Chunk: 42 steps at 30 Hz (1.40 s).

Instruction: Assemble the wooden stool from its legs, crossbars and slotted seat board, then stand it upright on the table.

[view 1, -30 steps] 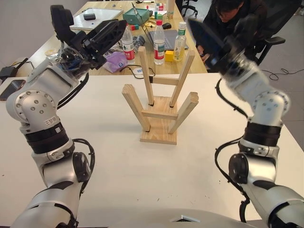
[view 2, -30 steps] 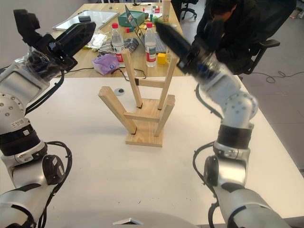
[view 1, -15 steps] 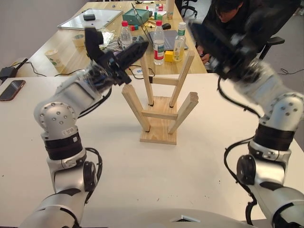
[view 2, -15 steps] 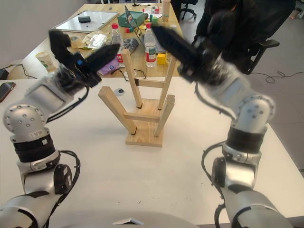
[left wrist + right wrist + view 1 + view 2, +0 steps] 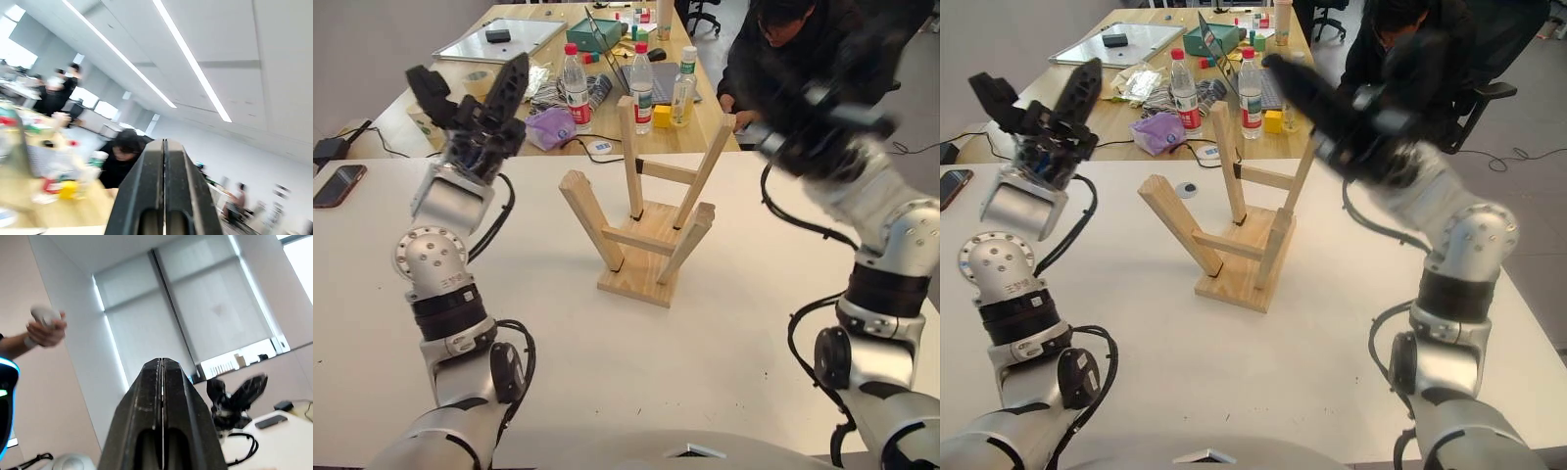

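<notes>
The left gripper is closed tight, its two fingers pressed flat together, and it holds nothing. It is up in the air, well apart from the stool. The right gripper is squeezed closed too and is empty. It is up high near the top of one leg. It looks smeared, so it is hard to tell if it touches the wood. The stool sits upside down on the white tabletop, seat board down and legs up.

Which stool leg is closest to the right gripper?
The far right leg: its top sits close by the right gripper. The other three stand farther off.
</notes>
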Motion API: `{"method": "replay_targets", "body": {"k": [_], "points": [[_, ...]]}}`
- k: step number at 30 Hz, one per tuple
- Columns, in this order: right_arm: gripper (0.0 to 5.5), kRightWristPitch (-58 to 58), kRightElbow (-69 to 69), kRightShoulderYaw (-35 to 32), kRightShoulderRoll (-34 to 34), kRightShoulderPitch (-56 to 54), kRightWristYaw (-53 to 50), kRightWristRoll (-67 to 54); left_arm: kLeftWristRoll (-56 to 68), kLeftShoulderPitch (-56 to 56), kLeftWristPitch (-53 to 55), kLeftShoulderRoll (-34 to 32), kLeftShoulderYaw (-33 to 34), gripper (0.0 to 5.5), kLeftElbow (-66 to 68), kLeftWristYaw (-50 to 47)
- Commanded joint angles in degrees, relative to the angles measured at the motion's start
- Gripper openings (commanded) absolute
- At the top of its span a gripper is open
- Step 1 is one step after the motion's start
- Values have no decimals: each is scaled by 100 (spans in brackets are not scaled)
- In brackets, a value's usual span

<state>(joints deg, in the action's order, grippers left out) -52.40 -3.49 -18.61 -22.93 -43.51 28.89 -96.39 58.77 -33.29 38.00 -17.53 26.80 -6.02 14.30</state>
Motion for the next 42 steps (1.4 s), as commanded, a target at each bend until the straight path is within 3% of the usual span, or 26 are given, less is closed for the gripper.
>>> {"method": "replay_targets", "body": {"k": [1,3,6,14,19,23,31,37,42], "points": [[2,704,818,138,-630,-71,22,1697,-1316,1632,1145,-1371,-1081,0,-602,-202],[2,1183,566,1062,-1004,512,419,3306,-1531,2183,1709,-2023,-1583,0,-1146,81],[2,1518,-23,1957,-1161,1182,775,4494,-1598,2515,2160,-2617,-2072,0,-1654,552],[2,1677,-1254,3394,-1099,2229,1356,6015,-1003,2800,2964,-2616,-2885,0,-2711,1310],[2,1538,-1451,3601,-930,2283,1249,6340,-1456,2567,2764,-2237,-3473,0,-2263,1263],[2,1302,-1805,3750,-912,2350,1279,6433,-2386,2445,2272,-2359,-4158,0,-1649,1376],[2,846,-2351,4060,-814,2282,1566,6310,-3427,1908,1525,-2180,-4718,0,-400,1849],[2,776,-2247,3935,-696,2028,1494,6436,-3697,1359,1239,-1723,-4528,0,343,2016],[2,-68,-2375,2719,-570,945,956,5722,-3795,1418,943,-1793,-3725,0,595,1874]]}}
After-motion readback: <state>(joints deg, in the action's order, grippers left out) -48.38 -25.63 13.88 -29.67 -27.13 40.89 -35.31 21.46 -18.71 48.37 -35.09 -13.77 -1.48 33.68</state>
